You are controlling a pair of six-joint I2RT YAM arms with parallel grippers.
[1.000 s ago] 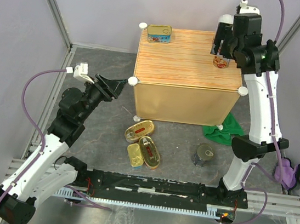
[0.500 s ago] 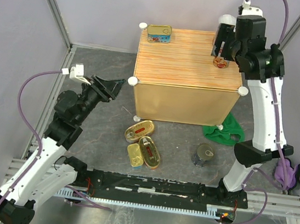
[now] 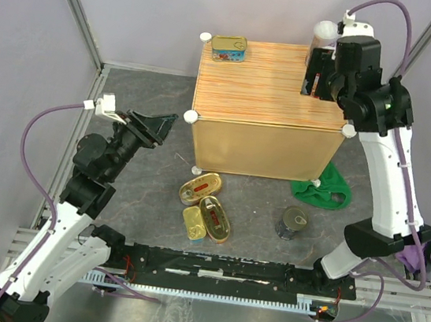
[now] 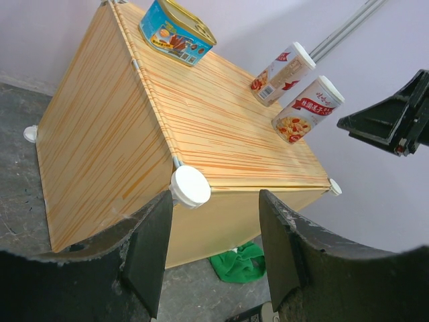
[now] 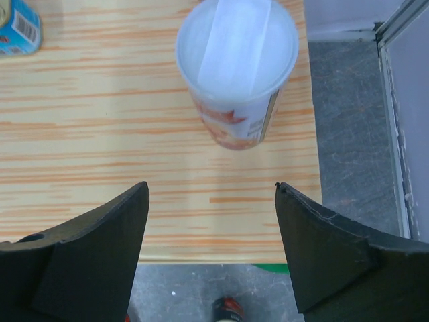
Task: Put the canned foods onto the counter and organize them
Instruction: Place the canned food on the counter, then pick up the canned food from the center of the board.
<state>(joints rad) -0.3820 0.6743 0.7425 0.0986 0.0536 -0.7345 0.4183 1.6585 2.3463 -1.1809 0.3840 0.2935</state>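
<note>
The counter (image 3: 264, 96) carries a rectangular blue-labelled tin (image 3: 229, 48) at its far left corner and two upright white-lidded cans (image 4: 282, 65) (image 4: 308, 111) at its right side. My right gripper (image 3: 318, 73) hovers open over the right-hand cans. In the right wrist view one white-lidded can (image 5: 236, 67) stands beyond the fingertips, apart from them, and nothing lies between the jaws of the right gripper (image 5: 211, 189). On the floor lie two oval gold tins (image 3: 200, 188) (image 3: 214, 218), a rectangular gold tin (image 3: 193, 223) and a dark cylinder (image 3: 293, 223). My left gripper (image 3: 156, 128) (image 4: 211, 248) is open and empty, left of the counter's near corner.
A green cloth (image 3: 322, 187) lies crumpled on the floor at the counter's near right corner. White knobs (image 4: 190, 186) stick out at the counter's corners. Grey walls and metal frame rails close in the left, back and right sides.
The right arm has risen and its gripper has drawn slightly toward the counter's near edge, away from the can. The left arm has lifted a little.
</note>
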